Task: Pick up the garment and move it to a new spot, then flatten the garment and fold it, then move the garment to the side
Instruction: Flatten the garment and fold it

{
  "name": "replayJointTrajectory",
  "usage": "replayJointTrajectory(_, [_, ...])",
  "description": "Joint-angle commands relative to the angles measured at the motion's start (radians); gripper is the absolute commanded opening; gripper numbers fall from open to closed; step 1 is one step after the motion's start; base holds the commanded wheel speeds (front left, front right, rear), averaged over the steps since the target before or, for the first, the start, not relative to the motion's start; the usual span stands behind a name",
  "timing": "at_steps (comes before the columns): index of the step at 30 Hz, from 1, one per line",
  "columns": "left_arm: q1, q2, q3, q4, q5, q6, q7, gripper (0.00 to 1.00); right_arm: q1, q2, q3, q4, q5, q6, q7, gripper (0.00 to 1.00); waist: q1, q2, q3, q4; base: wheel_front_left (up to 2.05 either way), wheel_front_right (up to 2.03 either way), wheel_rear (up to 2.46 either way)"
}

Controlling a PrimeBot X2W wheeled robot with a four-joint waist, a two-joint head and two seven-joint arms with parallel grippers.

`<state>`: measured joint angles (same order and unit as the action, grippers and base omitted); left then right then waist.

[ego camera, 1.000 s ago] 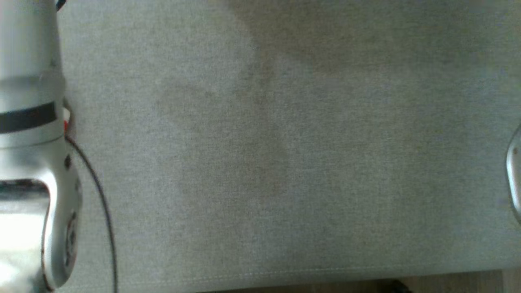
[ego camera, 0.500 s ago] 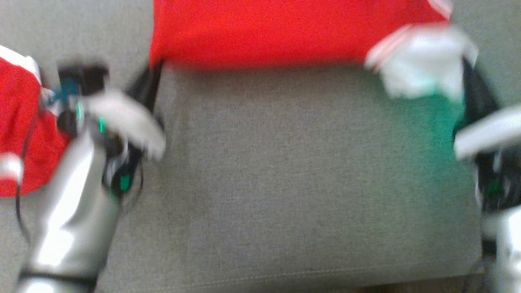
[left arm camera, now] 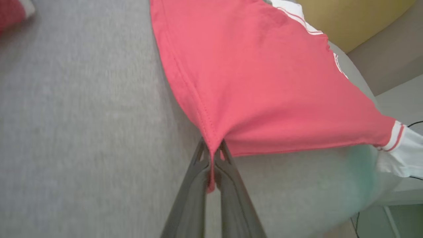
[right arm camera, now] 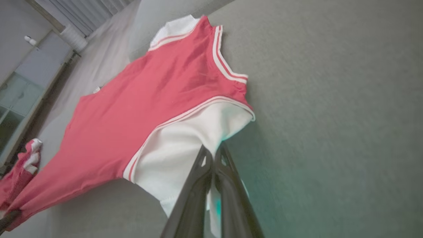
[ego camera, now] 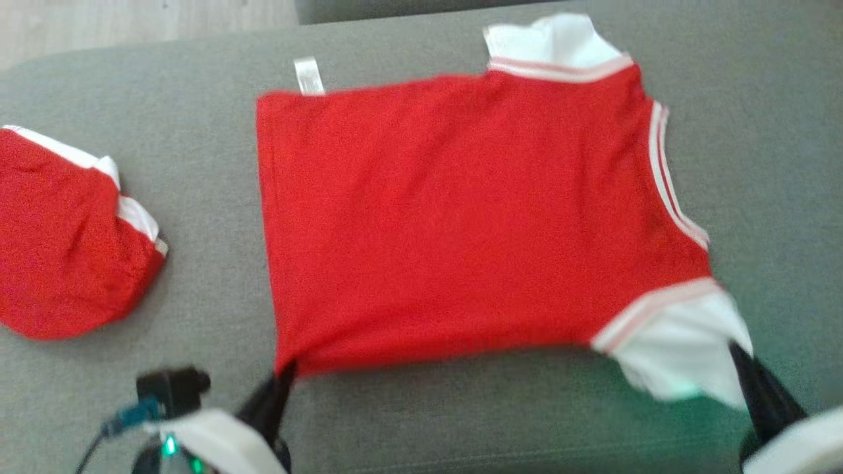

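Garments: two, one red shirt [ego camera: 461,224] spread flat, one red bundle [ego camera: 66,243] apart. My left hand [left arm camera: 211,153] pinches the shirt's hem corner, my right hand [right arm camera: 214,155] its white sleeve [right arm camera: 185,142].

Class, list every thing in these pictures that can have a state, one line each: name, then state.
red shirt: spread out, held at two near corners
left gripper: shut on its hem corner
right gripper: shut on its white sleeve
second red garment: bunched up, lying apart, untouched
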<state>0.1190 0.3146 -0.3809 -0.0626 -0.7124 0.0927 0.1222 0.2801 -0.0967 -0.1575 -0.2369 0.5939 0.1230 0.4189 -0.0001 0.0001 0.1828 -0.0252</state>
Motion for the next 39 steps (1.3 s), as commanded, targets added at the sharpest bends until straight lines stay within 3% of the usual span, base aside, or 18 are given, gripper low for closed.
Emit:
replayJointTrajectory(1, [0.011, 0.017, 0.033, -0.06, -0.012, 0.012, 0.009, 0.0, 0.017, -0.011, 0.001, -0.066, -0.01, 0.008, 0.013, 0.0, 0.0001, -0.0001, -0.005, 0.01, 0.0, 0.0, 0.0])
replayJointTrajectory(6, [0.12, 0.031, 0.045, -0.186, -0.05, 0.06, 0.054, 0.0, 0.11, 0.017, -0.043, -0.165, -0.006, 0.008, 0.073, 0.0, 0.0001, -0.0001, -0.001, 0.02, 0.0, 0.0, 0.0])
replayJointTrajectory(12, [0.093, 0.044, 0.041, -0.22, -0.08, 0.089, 0.143, 0.0, 0.031, 0.005, -0.046, -0.129, -0.039, 0.008, 0.15, 0.0, 0.0001, -0.0001, 0.015, 0.024, 0.0, 0.0, 0.0])
replayJointTrajectory(18, [-0.006, 0.063, 0.027, -0.206, -0.066, 0.124, 0.243, 0.0, -0.123, -0.065, -0.015, -0.084, -0.054, 0.008, 0.216, 0.0, 0.0001, -0.0001, 0.052, 0.022, 0.0, 0.0, 0.0])
replayJointTrajectory(28, [-0.242, 0.061, 0.059, -0.213, -0.21, 0.176, 0.505, 0.0, -0.416, -0.233, 0.076, 0.026, -0.047, 0.008, 0.371, 0.0, 0.0001, -0.0001, 0.155, 0.056, 0.0, 0.0, 0.0])
replayJointTrajectory(33, [-0.368, 0.056, 0.049, -0.163, -0.234, 0.2, 0.6, 0.0, -0.529, -0.262, 0.116, 0.096, -0.047, 0.008, 0.389, 0.0, 0.0001, -0.0001, 0.179, 0.067, 0.0, 0.0, 0.0])
replayJointTrajectory(39, [-0.448, 0.048, 0.062, -0.089, -0.248, 0.221, 0.633, 0.0, -0.622, -0.285, 0.184, 0.181, -0.052, 0.008, 0.375, 0.0, 0.0001, -0.0001, 0.187, 0.062, 0.0, 0.0, 0.0])
